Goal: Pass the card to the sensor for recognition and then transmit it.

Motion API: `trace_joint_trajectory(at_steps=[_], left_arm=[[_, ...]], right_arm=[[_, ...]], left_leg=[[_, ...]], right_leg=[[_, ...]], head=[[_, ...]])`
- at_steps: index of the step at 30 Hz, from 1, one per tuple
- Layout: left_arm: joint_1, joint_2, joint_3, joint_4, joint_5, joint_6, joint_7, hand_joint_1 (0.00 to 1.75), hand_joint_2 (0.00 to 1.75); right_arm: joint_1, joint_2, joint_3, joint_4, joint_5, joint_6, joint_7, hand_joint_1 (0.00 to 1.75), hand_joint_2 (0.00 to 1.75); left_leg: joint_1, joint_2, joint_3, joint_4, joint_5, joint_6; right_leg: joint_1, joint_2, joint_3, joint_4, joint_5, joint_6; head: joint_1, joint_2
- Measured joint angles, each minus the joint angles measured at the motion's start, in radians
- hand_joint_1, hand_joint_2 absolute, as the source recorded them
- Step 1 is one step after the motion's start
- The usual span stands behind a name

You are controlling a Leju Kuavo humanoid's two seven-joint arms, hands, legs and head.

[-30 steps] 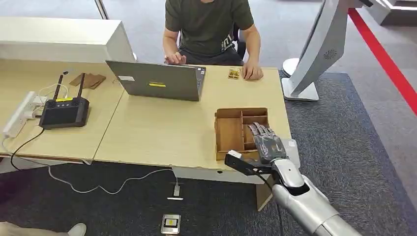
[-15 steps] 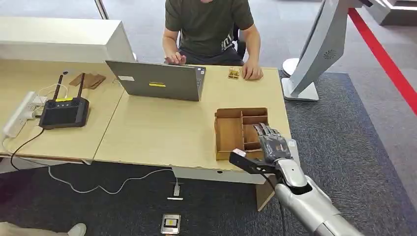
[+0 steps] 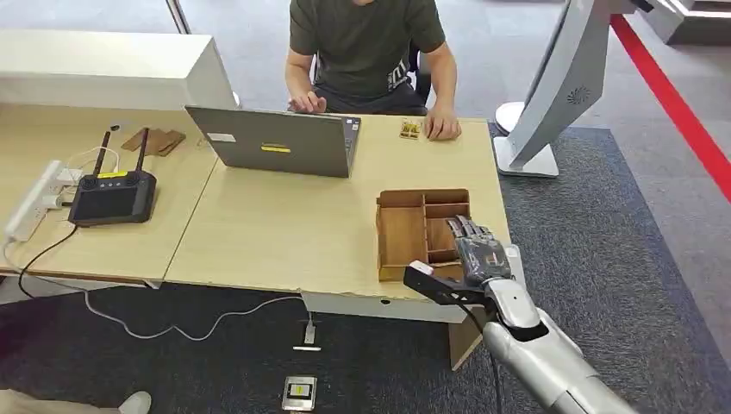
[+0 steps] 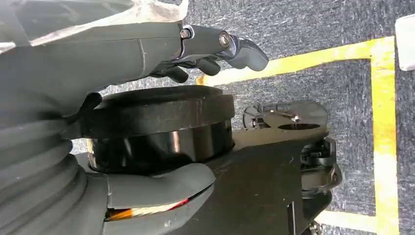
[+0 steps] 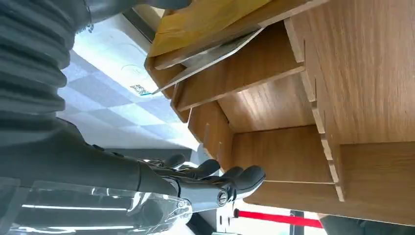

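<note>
Nearest the body, the left hand [image 4: 122, 54] hangs at the robot's side over the carpet. Its fingers [image 4: 244, 49] are loosely bent, well apart from the thumb, and hold nothing. It appears to be parked out of the work. The right hand [image 3: 474, 254] hovers over the near right corner of the wooden tray [image 3: 422, 195]. Its fingers [image 5: 247, 176] are extended side by side, empty, and pointing into the compartments, which I judge to be the approach for a pick. Between the thumb and the fingers, a thin pale sheet, probably the card [image 5: 215, 51], leans slanted in a narrow slot and is not yet touched. The leaning pose leaves an edge free to pinch, but the dividers close in on both sides of it. A white pad [image 3: 515, 259] lies beneath the hand at the table [image 3: 276, 233] edge, so a slip there could drop the card to the floor. Further off, bare tabletop gives open room on the thumb side. Beyond that are a laptop [image 3: 276, 142] and a seated person [image 3: 366, 43]. Which item is the sensor cannot be told.
</note>
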Motion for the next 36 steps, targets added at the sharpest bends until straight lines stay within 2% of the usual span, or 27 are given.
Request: trace_joint_trajectory(at_steps=[1, 23, 29, 36], left_arm=[[0.0, 0.0, 0.0, 0.0, 0.0, 0.0, 0.0, 0.0, 1.75], [-0.001, 0.0, -0.007, 0.0, 0.004, 0.006, -0.011, 0.0, 1.75], [-0.002, 0.0, -0.008, 0.0, 0.004, 0.006, -0.014, 0.0, 1.75], [-0.003, 0.0, -0.016, 0.002, 0.006, -0.002, -0.017, 0.0, 1.75]], right_arm=[[0.0, 0.0, 0.0, 0.0, 0.0, 0.0, 0.0, 1.75, 1.75], [0.0, 0.008, 0.0, 0.011, -0.008, 0.003, -0.008, 1.75, 1.75], [0.0, 0.009, 0.0, 0.01, -0.014, -0.019, -0.008, 1.75, 1.75], [-0.019, -0.003, -0.033, -0.085, -0.008, -0.056, 0.03, 1.75, 1.75]], left_leg=[[0.0, 0.0, 0.0, 0.0, 0.0, 0.0], [0.0, 0.0, 0.0, 0.0, 0.0, 0.0], [0.0, 0.0, 0.0, 0.0, 0.0, 0.0], [0.0, 0.0, 0.0, 0.0, 0.0, 0.0]], right_leg=[[0.0, 0.0, 0.0, 0.0, 0.0, 0.0], [0.0, 0.0, 0.0, 0.0, 0.0, 0.0], [0.0, 0.0, 0.0, 0.0, 0.0, 0.0], [0.0, 0.0, 0.0, 0.0, 0.001, 0.0]], head=[[0.0, 0.0], [0.0, 0.0], [0.0, 0.0], [0.0, 0.0]])
